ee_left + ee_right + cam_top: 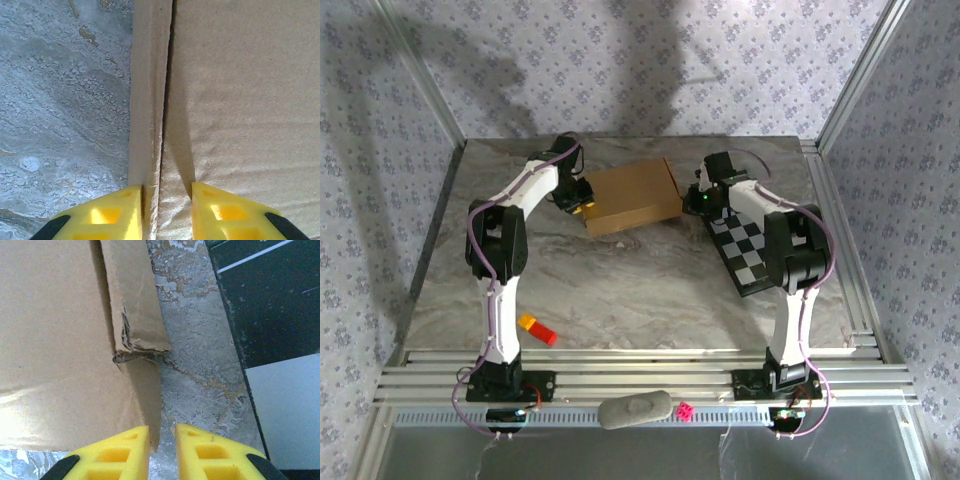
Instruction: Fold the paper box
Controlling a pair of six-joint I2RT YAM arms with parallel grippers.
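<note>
Closed brown paper box (632, 197), wall torn at 3 o'clock; left gripper (167, 192) and right gripper (161, 432) narrowly parted astride its walls, grip indeterminable.

I see the paper box (632, 196) between left end effector (583, 201) and right end effector (697, 201); the checkered board (748, 250) lies just right of the latter, on the worktop (620, 290).

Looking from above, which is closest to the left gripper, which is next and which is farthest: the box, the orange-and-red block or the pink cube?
1. The box: right at the left gripper, far across the table.
2. The orange-and-red block: near edge of the table, beside the left arm.
3. The pink cube: farthest, on the front rail between the arm bases.
</note>
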